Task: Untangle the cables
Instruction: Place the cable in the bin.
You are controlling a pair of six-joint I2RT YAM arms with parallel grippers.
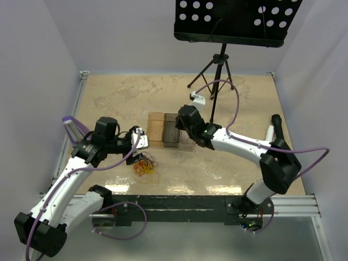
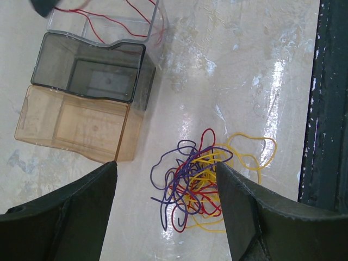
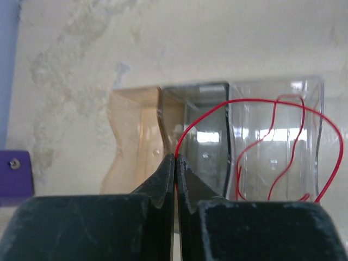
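Right claw (image 3: 175,176): jaws fully closed, tips pinching one red cable (image 3: 228,105). The wire leaves the tips, arcs up and right, and its loops drop into the clear bin (image 3: 321,98). Can't tell if it touches the bin floor.

Right arm: reaches from its base at near right across the table (image 1: 244,109) to the left, elbow bent. The wrist is pitched down over the bin row.

Bins sit in one row, touching: amber bin (image 2: 70,128), grey bin (image 2: 89,68), clear bin at the far end from the amber one. The claw tips line up roughly with the amber/grey seam in the right wrist view.

Left claw (image 2: 166,212): jaws wide apart, gripping nothing and touching nothing. It hangs above the cable tangle (image 2: 201,185), which shows between the two fingers (image 2: 255,217).

Left arm: comes up from near left, forearm angled right, wrist near the amber bin.

Cable tangle: yellow, red and purple loops knotted in one heap on the table. It lies just beside the bin row on the near side, apart from the bins.
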